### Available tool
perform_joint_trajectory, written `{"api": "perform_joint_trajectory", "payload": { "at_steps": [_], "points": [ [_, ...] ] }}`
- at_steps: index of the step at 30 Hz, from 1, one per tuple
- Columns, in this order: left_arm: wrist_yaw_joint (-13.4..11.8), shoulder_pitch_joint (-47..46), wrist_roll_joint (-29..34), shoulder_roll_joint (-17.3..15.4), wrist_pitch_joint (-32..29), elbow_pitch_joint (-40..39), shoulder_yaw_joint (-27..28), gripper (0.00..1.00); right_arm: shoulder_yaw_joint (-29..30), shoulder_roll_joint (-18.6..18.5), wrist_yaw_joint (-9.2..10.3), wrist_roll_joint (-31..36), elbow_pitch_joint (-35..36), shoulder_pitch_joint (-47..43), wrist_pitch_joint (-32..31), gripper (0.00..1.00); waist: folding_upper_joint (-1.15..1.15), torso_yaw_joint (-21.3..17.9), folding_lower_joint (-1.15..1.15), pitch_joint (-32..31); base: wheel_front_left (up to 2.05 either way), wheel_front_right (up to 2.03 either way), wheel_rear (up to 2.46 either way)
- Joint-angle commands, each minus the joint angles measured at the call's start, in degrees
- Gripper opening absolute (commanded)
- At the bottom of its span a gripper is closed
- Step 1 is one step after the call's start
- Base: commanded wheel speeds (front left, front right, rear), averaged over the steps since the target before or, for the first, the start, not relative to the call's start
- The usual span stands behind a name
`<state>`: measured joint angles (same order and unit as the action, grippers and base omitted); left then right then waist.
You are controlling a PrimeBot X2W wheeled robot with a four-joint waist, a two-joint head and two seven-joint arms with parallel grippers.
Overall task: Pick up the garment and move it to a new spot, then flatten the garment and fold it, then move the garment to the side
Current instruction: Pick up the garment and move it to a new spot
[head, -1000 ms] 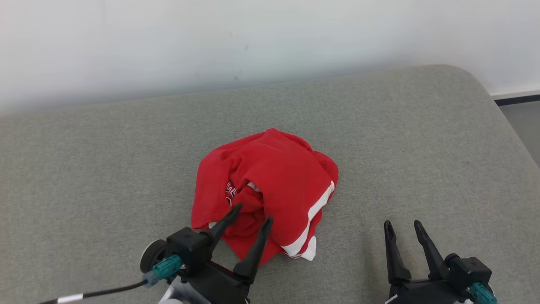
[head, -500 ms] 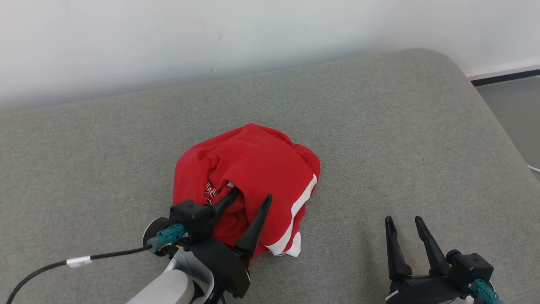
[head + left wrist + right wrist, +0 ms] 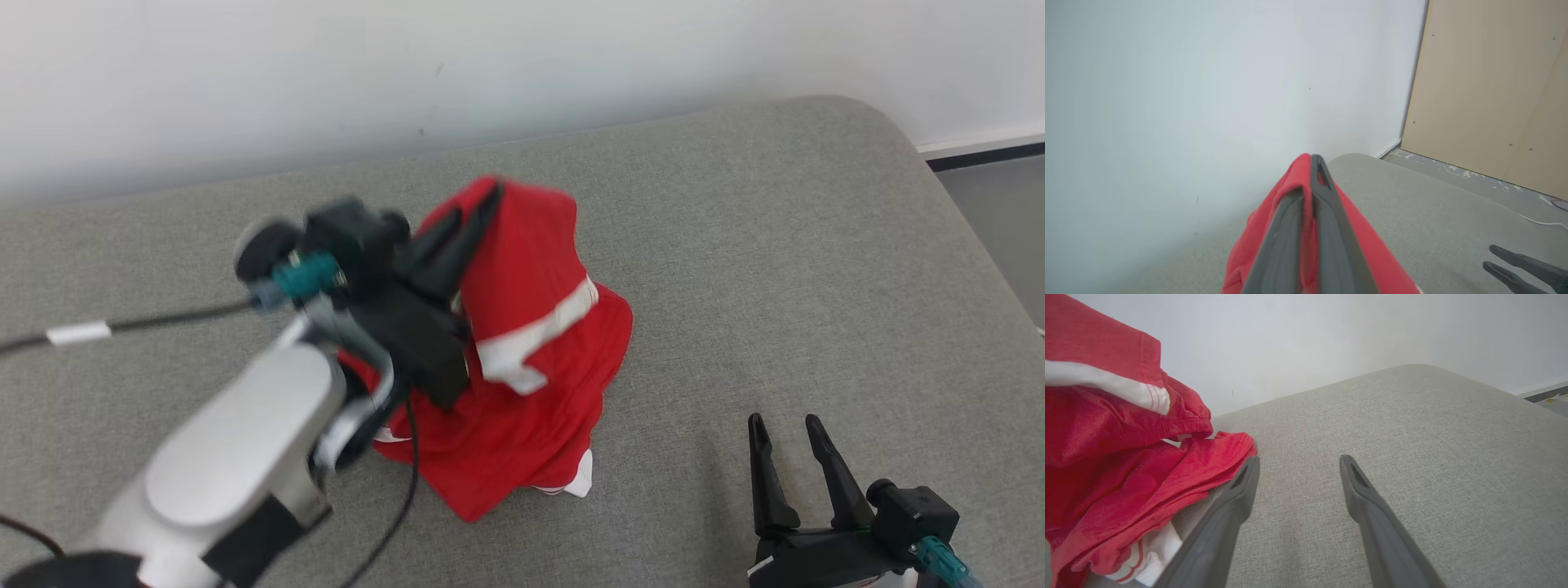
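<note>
The garment (image 3: 531,359) is red with white stripes. Its top is pulled up off the grey cushion (image 3: 775,245) while its lower folds still rest there. My left gripper (image 3: 488,194) is shut on the garment's raised top fold; in the left wrist view the gripper (image 3: 1311,161) pinches red cloth (image 3: 1372,253) between closed fingers. My right gripper (image 3: 785,425) stands open low at the right, apart from the garment. In the right wrist view that gripper (image 3: 1298,459) has bare cushion between its fingers, and the garment (image 3: 1118,457) lies to its left.
A white wall (image 3: 490,65) runs along the cushion's far edge. The cushion's rounded right corner (image 3: 890,122) drops to a grey floor (image 3: 1004,212). A tan panel (image 3: 1494,90) stands beyond the corner. The left arm's black cable (image 3: 147,318) trails leftward.
My left gripper closed on the garment and rose, lifting its top fold up and away from the cushion. The right gripper stayed where it was, open.
</note>
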<state>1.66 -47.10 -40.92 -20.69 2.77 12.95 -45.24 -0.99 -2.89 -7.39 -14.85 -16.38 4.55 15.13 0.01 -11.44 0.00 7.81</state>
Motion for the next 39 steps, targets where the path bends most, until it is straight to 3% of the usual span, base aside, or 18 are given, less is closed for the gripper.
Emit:
{"api": "perform_joint_trajectory", "payload": {
  "at_steps": [1,10,22,32,39],
  "points": [
    [0.2,-2.7,0.5,-0.3,-0.7,-0.7,0.8,0.0,-0.2,0.0,-0.2,-0.4,-0.1,-0.2,0.1,1.0,-0.01,0.2,0.0,-0.4,0.0,0.0,0.0],
    [2.7,-19.2,1.2,-1.0,-5.8,-0.2,3.6,0.0,-1.3,0.0,-0.2,-1.5,-0.5,-1.1,0.1,1.0,-0.01,-0.2,0.0,-1.1,0.0,0.0,0.0],
    [4.8,-34.1,0.6,2.3,-4.4,8.0,5.0,0.0,-1.8,0.0,-0.2,-1.9,-0.6,-0.4,0.1,1.0,-0.01,-0.9,0.0,-0.4,0.0,0.0,0.0],
    [5.4,-36.3,-0.1,3.8,-2.1,12.4,3.5,0.0,-1.8,0.0,-0.2,-1.8,-0.7,-0.6,0.1,1.0,-0.01,-1.0,0.0,-0.5,0.0,0.0,0.0],
    [5.7,-35.8,-0.8,3.3,-0.8,13.8,2.6,0.0,-0.9,0.0,-0.2,-0.9,0.1,-0.5,0.1,1.0,-0.01,1.1,0.0,0.5,0.0,0.0,0.0]
  ]
}}
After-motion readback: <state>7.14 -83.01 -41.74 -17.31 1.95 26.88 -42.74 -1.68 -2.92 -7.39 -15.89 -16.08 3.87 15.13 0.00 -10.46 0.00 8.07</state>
